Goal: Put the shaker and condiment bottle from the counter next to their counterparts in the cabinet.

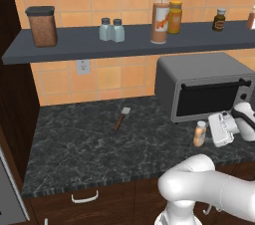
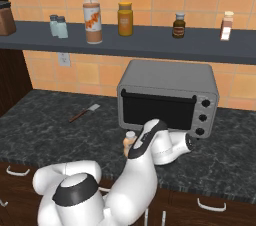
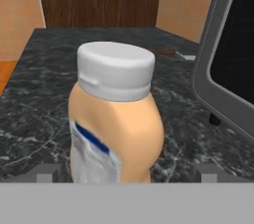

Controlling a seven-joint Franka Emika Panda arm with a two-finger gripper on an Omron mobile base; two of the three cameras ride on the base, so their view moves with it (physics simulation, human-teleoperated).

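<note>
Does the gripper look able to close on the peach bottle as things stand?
Probably yes. The gripper is open, with the bottle upright between its fingertips. The toaster oven stands to one side, apart from it.

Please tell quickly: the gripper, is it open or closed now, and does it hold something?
Gripper: open, holding nothing; its fingertips stand on either side of the condiment bottle, apart from it.
</note>
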